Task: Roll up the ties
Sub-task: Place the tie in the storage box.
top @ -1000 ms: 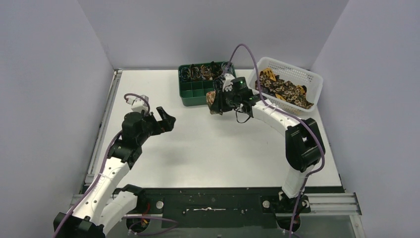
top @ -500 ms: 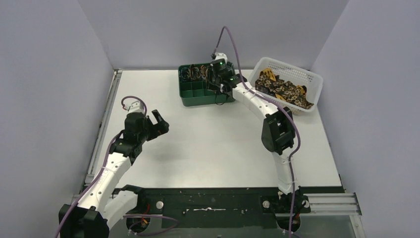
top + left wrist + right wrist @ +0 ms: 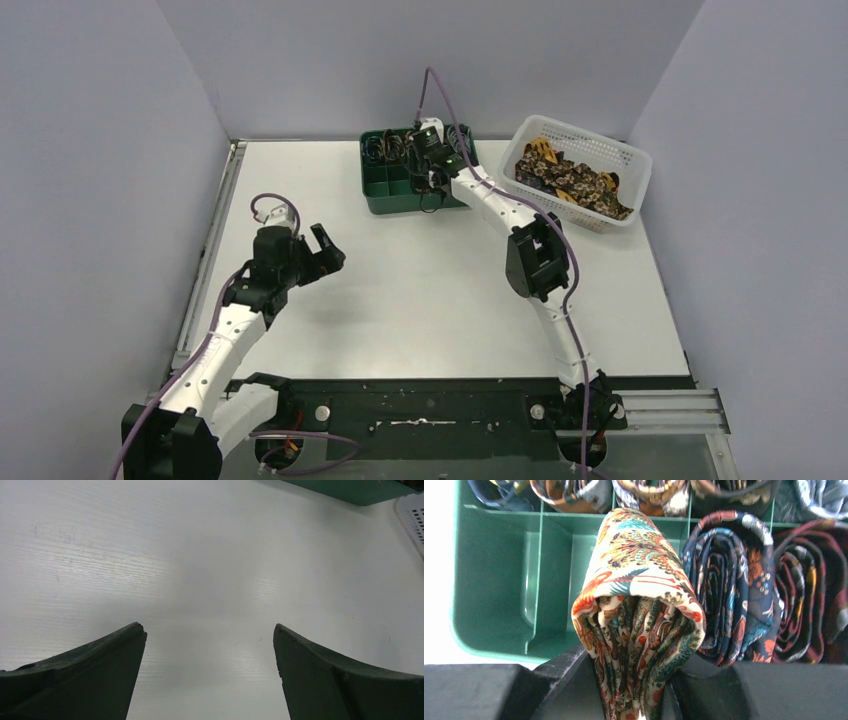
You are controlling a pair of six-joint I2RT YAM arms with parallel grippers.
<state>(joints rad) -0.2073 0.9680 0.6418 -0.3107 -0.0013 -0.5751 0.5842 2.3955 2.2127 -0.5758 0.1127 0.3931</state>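
Right now a rolled cream floral tie (image 3: 639, 610) is pinched in the right claw (image 3: 629, 680), held at the green divided tray (image 3: 494, 580) on the far side of the worktop (image 3: 420, 290). It is just beside a navy coil (image 3: 729, 590) and a maroon coil (image 3: 804, 605). More ties (image 3: 570, 180) lie heaped in the white basket (image 3: 632, 158) alongside. The left claw (image 3: 210, 635) hangs spread wide above the worktop.

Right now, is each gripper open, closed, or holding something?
Left gripper: open, holding nothing.
Right gripper: closed on a rolled tie over the green tray.
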